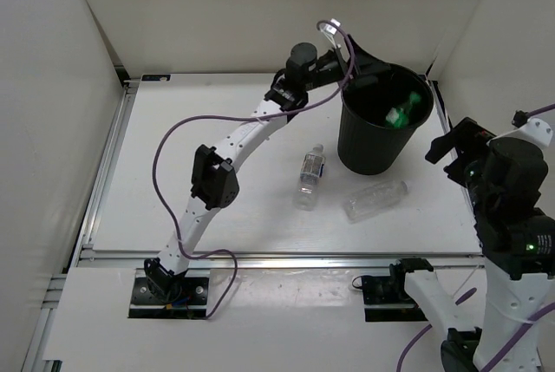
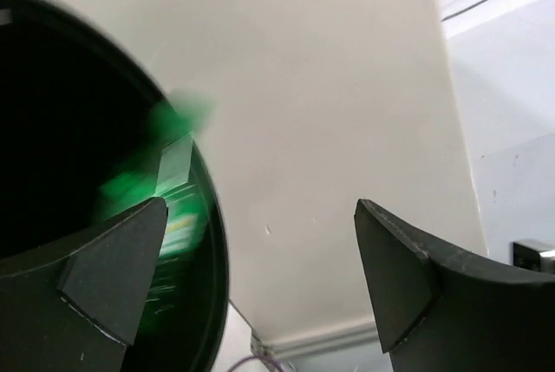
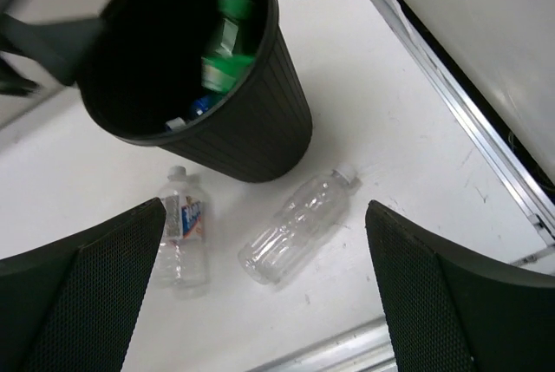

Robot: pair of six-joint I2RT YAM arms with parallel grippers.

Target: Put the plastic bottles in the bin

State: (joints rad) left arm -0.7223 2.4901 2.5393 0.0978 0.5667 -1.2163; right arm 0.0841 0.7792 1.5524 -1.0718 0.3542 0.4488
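Green bottle (image 1: 401, 112) in bin (image 1: 368, 151), upper right of frame, something blue (image 3: 199, 105) under it; left gripper (image 2: 260, 205) wide and empty over the rim, right gripper (image 3: 264, 207) wide too; labelled bottle (image 1: 310, 177) and clear bottle (image 1: 375, 199) lie just below bin, not yet binned.

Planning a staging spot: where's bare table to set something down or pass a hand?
Widest bare patch: white table between the left rail and the white left arm. Narrower strip along the near rail. Crowded in front of the black round plastic bin, where the blue-labelled clear plastic bottle and unlabelled clear bottle lie.
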